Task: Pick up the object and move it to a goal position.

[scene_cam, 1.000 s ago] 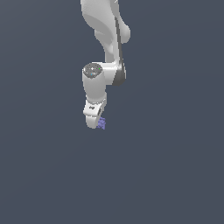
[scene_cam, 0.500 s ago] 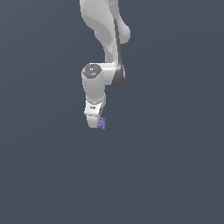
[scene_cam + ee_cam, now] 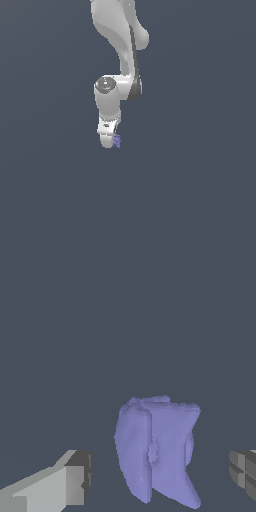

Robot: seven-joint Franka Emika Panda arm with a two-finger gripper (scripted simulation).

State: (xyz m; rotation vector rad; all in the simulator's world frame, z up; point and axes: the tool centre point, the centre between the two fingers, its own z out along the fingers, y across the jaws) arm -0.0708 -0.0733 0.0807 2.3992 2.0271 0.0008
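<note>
Bare simulated scene: flat featureless slate-grey backdrop [image 3: 200, 200], no furniture, no walls

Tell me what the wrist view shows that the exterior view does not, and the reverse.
Only the wrist view shows the jaws standing apart on either side of the purple object, with clear gaps between each fingertip and the object, plus its knobbly, folded shape. Only the exterior view shows the white Panda arm reaching down from above, with the gripper at its lower end. Both show the purple object at the gripper against a plain dark grey background.
</note>
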